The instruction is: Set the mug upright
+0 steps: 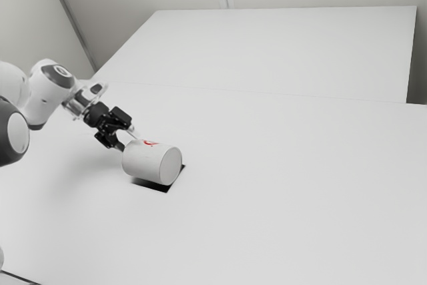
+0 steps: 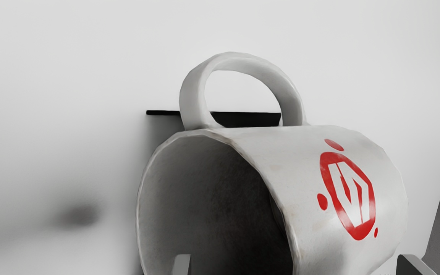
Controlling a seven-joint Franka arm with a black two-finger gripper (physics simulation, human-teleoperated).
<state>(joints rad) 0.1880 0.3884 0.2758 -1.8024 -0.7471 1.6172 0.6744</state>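
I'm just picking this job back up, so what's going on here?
A robot arm has its open gripper at the mouth end of a white mug with a red logo. The mug lies on its side on the table, not gripped and not yet upright.
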